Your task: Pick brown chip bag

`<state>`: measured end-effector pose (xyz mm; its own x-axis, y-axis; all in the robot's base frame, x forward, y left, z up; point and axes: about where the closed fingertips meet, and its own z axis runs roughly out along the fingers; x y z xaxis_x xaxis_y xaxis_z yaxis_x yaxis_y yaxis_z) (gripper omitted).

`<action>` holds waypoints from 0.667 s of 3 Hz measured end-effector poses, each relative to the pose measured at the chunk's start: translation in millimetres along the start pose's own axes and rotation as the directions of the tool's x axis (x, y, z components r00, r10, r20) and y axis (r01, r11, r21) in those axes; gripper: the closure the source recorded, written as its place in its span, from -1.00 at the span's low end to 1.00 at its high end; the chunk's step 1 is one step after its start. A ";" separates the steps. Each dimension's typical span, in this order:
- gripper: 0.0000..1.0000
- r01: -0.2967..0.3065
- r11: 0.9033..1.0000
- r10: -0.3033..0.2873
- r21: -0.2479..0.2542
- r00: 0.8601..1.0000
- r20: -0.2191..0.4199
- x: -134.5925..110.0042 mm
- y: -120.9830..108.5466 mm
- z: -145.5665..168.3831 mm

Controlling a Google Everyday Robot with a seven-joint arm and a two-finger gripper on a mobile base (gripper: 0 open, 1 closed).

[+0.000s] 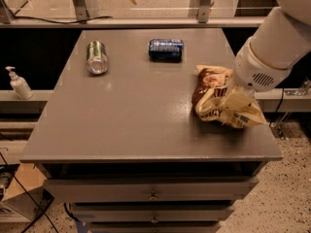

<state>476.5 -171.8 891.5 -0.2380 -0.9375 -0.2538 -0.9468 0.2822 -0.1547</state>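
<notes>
The white arm [274,45] slants down from 1 o'clock, its gripper [237,100] pinching the brown chip bag [210,89]. It is clamped on the bag. The crumpled bag lies at 3 o'clock on the table [141,125], by the edge, its long axis running roughly 11 to 5 o'clock.

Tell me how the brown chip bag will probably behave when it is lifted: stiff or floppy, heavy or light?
Probably floppy: the brown chip bag looks crumpled and folded where the claw sits on it, near the right edge of the table. It is likely light for its size, since it looks puffy. Its crinkly film may slip in a loose hold.
</notes>
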 end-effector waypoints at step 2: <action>1.00 0.091 0.989 -0.100 0.117 0.993 0.068 -35.5 -30.0 -65.9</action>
<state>499.1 -160.4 968.1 -0.1272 -0.9450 -0.3013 -0.9326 0.2174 -0.2881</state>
